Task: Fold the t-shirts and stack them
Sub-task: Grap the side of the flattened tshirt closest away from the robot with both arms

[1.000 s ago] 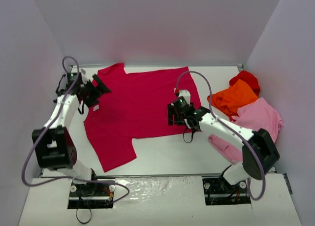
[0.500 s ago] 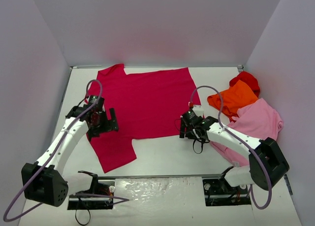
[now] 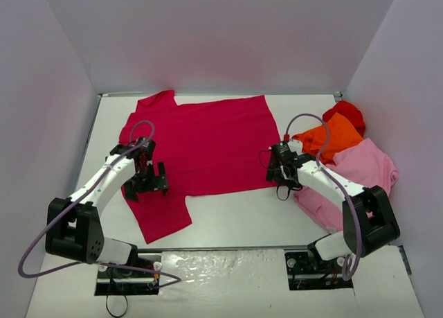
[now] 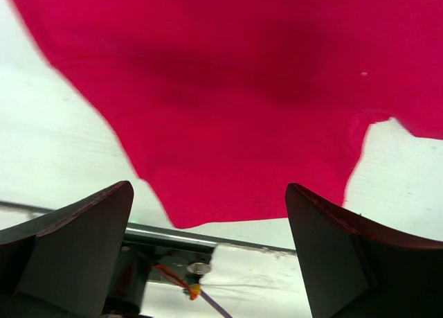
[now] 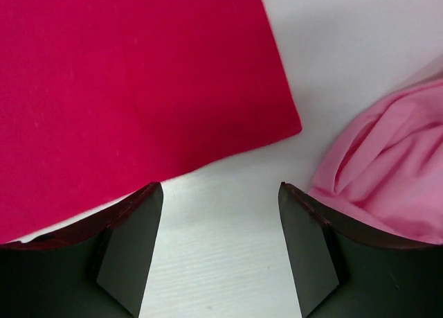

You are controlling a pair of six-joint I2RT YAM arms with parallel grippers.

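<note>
The flat t-shirt [image 3: 201,141] lies on the table [image 3: 235,214], from the far edge to the middle. One sleeve reaches toward the near left corner, under the left gripper [image 3: 149,181]. Along the right edge, overlapping, lie the rear t-shirt [image 3: 346,111], middle t-shirt [image 3: 332,138] and near t-shirt [image 3: 363,165]. The right gripper [image 3: 278,174] hangs between them and the flat t-shirt.

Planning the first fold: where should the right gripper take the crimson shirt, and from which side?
Probably the crimson shirt by its near hem corner: flat, bare table on two sides, just ahead of the open right gripper. Come from the near right, sliding under the edge.
</note>
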